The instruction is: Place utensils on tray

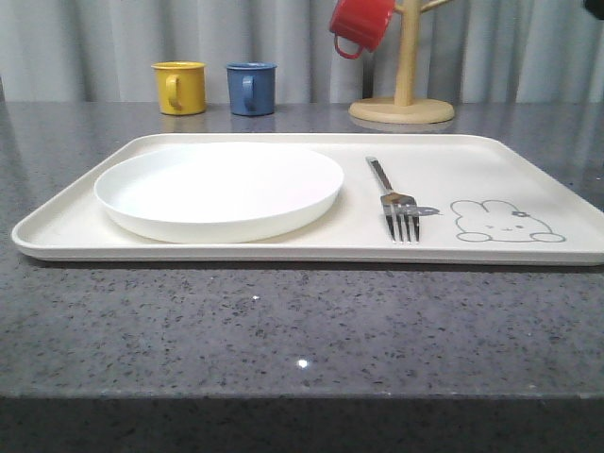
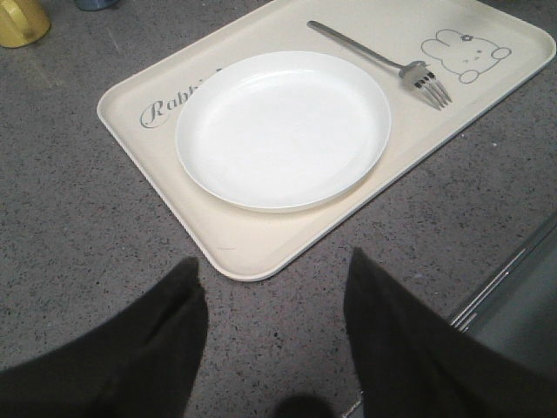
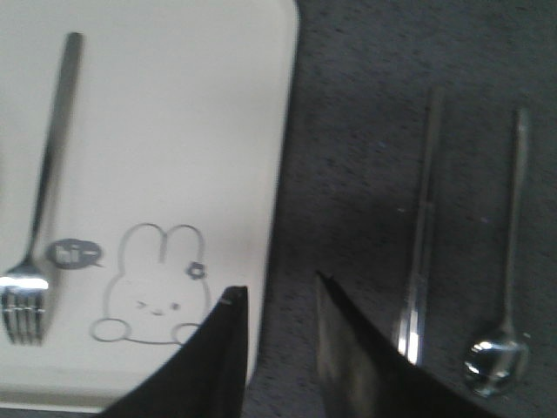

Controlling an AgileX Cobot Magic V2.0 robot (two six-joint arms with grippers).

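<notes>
Front: tray point(image 1: 491, 165) flat on the grey speckled counter point(image 1: 283, 330). Plate point(image 1: 219, 191) sits on the tray's left half. Fork point(image 1: 392, 200) lies on the tray just right of the plate, tines toward the camera, next to the rabbit drawing point(image 1: 505, 223). Behind the tray: yellow mug point(image 1: 179, 87), blue mug point(image 1: 251, 88), and a wooden mug stand point(image 1: 404, 90) with a red mug point(image 1: 361, 25) hanging on it.

Left wrist: left gripper point(image 2: 274, 340) hangs over the bare counter just off the tray's near corner, fingers point(image 2: 165, 335) half open, holding nothing. Plate partly covers the "Rabbit" script point(image 2: 174, 103); fork lies between plate and rabbit.

Right wrist: right gripper point(image 3: 278, 331) hangs over the tray's edge by the rabbit, fingers point(image 3: 218, 357) parted with a narrow gap, nothing between them. Off the tray, on the counter: knife point(image 3: 422, 235) lying parallel to the tray edge, spoon point(image 3: 505, 261) just beyond it, farther from the tray. Picture is blurred; fork on the tray near the "hi" bubble point(image 3: 72, 253).
</notes>
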